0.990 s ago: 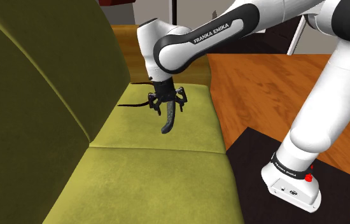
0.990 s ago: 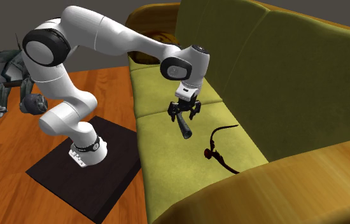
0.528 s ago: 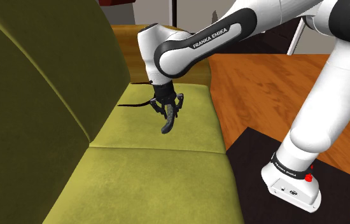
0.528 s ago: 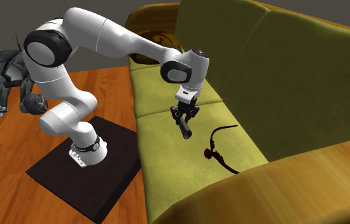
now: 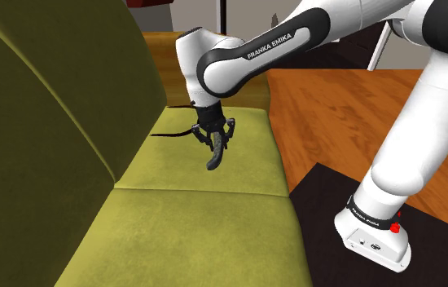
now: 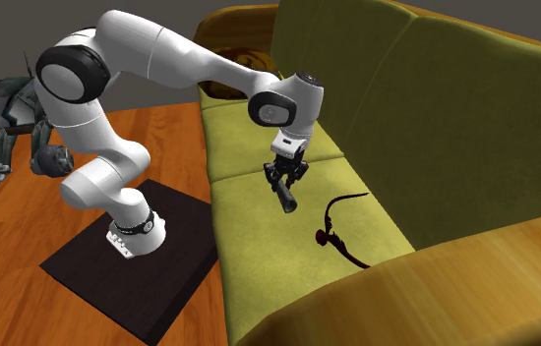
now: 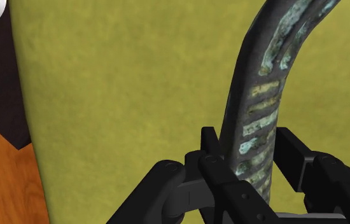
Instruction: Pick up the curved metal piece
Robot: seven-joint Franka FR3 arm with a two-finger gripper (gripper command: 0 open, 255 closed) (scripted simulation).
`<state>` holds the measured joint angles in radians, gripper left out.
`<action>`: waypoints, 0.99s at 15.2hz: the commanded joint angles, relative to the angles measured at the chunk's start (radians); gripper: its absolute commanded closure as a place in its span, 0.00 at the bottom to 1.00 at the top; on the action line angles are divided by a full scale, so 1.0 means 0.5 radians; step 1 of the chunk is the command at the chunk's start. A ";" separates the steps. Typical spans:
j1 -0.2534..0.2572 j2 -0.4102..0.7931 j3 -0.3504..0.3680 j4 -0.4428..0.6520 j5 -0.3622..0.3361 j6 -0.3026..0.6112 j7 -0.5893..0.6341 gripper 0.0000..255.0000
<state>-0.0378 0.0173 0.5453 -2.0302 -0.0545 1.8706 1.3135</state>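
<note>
The curved metal piece (image 5: 215,157) is a dark, horn-shaped bar with pale greenish ridges, and it points down at the olive seat cushion (image 5: 214,212). My black gripper (image 5: 214,139) is shut on its upper end. In the second exterior view the gripper (image 6: 285,181) hangs over the middle of the seat with the piece (image 6: 287,201) below it. The wrist view has both fingers (image 7: 209,150) pressed against the sides of the piece (image 7: 256,102), which curves away from the gripper (image 7: 247,151). I cannot tell whether its tip touches the cushion.
A thin dark wiry curl (image 6: 335,228) lies on the seat beyond the gripper, towards the sofa's far arm. The sofa back (image 5: 43,114) rises close beside the hand. The stand's black mat (image 6: 131,265) lies on the wooden floor (image 5: 336,114). A dark machine-like object (image 6: 3,128) stands behind the arm.
The fingers stood spread around the curved piece a second ago and have closed onto it. Over the last half second nothing visibly moved.
</note>
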 commanded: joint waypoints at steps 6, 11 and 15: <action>-0.005 -0.057 -0.005 0.130 0.031 -0.177 -0.030 1.00; -0.008 -0.083 -0.008 0.238 0.044 -0.308 -0.046 1.00; -0.009 -0.091 -0.009 0.288 0.048 -0.365 -0.051 1.00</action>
